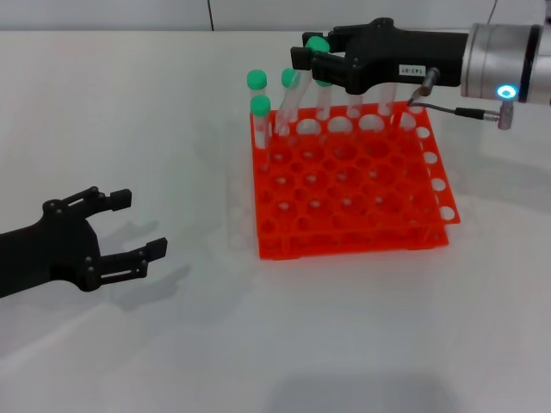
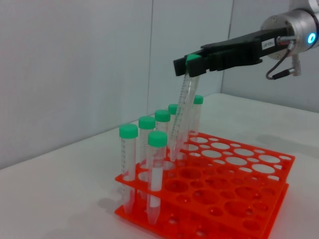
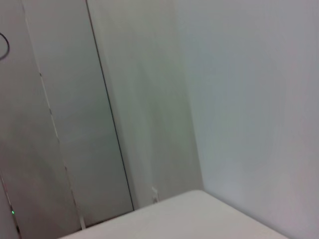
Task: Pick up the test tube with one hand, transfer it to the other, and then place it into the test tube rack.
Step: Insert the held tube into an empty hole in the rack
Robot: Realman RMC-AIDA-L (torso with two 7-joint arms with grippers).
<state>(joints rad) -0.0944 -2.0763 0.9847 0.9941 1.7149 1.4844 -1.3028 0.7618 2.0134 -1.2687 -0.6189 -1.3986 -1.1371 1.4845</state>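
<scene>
My right gripper, black with a white label, is shut on the green cap of the test tube above the back row of the orange test tube rack. In the left wrist view the right gripper holds the test tube tilted. Its lower end hangs just above the rack. My left gripper, black and unlabelled, is open and empty, low over the table, well left of the rack.
Several other green-capped tubes stand in the rack's back and left holes, close to the held tube; they also show in the left wrist view. The right wrist view shows only a wall and a table corner.
</scene>
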